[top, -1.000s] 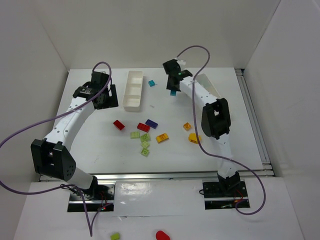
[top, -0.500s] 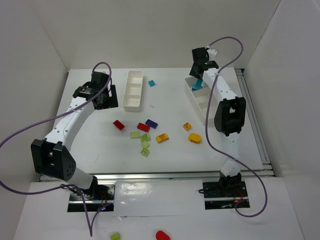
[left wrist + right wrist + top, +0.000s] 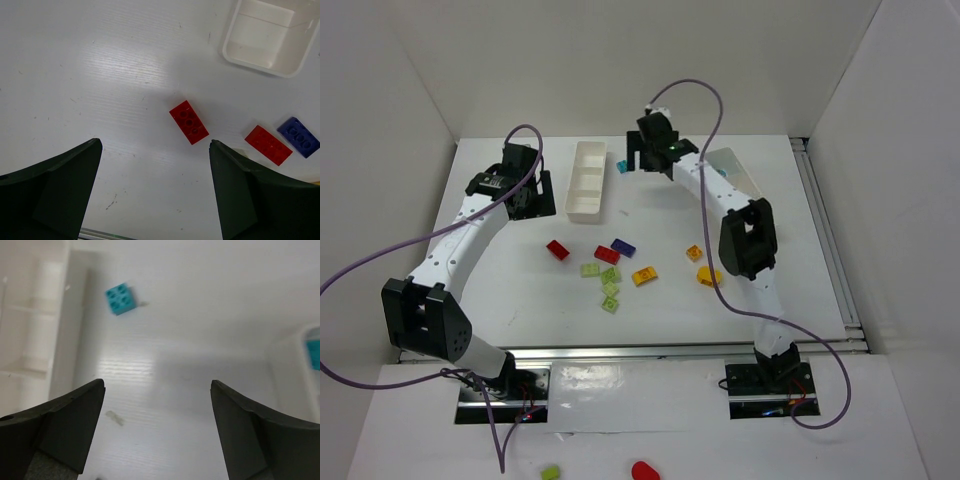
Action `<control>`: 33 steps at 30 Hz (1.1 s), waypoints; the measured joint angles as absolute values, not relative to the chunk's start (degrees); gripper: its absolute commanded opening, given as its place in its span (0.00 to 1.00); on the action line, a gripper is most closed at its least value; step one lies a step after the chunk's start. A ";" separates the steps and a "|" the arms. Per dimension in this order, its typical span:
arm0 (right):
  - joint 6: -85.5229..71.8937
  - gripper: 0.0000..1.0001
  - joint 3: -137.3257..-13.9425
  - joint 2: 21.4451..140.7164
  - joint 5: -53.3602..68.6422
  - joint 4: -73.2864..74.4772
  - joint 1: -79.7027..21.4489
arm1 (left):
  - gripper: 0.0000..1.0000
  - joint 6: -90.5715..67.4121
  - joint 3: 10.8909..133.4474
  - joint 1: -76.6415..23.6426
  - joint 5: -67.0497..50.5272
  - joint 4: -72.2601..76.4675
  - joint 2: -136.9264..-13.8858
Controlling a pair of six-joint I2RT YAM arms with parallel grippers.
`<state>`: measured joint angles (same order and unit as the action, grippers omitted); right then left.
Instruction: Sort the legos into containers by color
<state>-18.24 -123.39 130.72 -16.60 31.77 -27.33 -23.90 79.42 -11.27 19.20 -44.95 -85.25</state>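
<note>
- Legos lie mostly in a loose cluster mid-surface. It includes a red brick, a second red brick, a blue brick, and greens and oranges.
- One cyan brick sits apart, just beside the left tray. A cyan piece already lies in the right tray.
- My right tool has its jaws wide and holds nothing. It hovers between the trays with the cyan brick ahead of it.
- My left tool is equally wide and empty above the red brick.
- I expect these bricks to be very light, rigid and slick-sided. They are low, so I'd pinch two opposite flat walls, close to the surface.
- The cyan brick looks square, studs up and slightly rotated, with no real long axis.
- The red brick is oblong. Its long axis runs diagonally across my left wrist view, upper left to lower right, skewed to the closing line, so I'd rotate the wrist first.
</note>
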 measured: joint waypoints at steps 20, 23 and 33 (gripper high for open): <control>-9.69 0.97 -135.24 152.79 -7.38 19.46 -29.58 | 0.97 -23.92 79.42 -11.27 19.00 -45.52 -85.36; -9.78 0.93 -137.19 154.32 -5.41 18.00 -28.62 | 0.97 -23.92 79.42 -11.27 19.00 -45.87 -85.41; -9.43 0.79 -144.86 160.75 -2.35 12.12 -25.96 | 0.97 -23.92 79.53 -11.27 19.22 -47.16 -87.29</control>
